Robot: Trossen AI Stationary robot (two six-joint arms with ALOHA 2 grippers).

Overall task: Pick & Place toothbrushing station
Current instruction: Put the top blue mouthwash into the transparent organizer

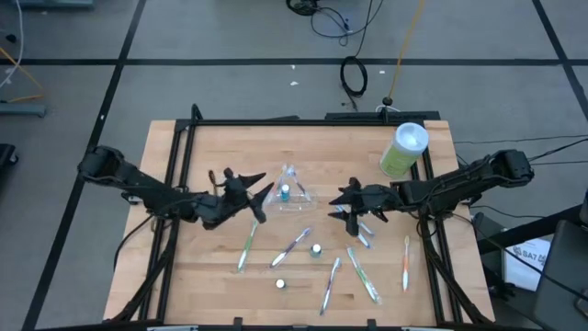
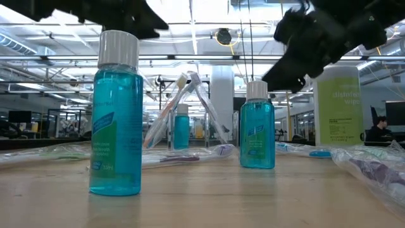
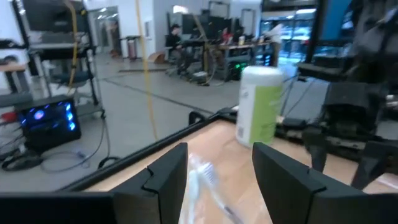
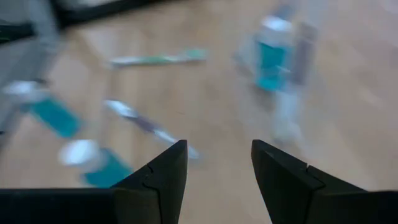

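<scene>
We see a big wooden table [image 1: 202,285] with two dark arms over it. The tall green can [image 1: 402,152] with the white lid stands at the far side, behind the right gripper [image 1: 347,201].

The left gripper [image 1: 265,194] hangs above the table, and its two fingers are spread apart with nothing between them. The clear cup [image 1: 292,189] is just in front of its tips, close but not touching as far as we can tell. A little blue bottle [image 1: 285,192] stands in the cup, and toothbrushes [image 2: 180,95] lean up out of it.

The right gripper is on the other side of the cup, a bit farther from it. Its fingers are apart too, and they hold nothing. In its own wrist view the table below it shows blurry bottles and brushes.

More toothbrushes lie flat on the table, nearer to us than both grippers. A green and white one [image 1: 246,248] lies below the left gripper. A purple one [image 1: 292,246] lies between the two grippers. A green one [image 1: 363,275] and an orange one [image 1: 405,261] lie below the right gripper.

Two more little blue bottles with white caps stand among the brushes. One bottle [image 1: 316,249] is closer to the right gripper. The other [image 1: 281,284] is near the front edge, well away from both.
</scene>
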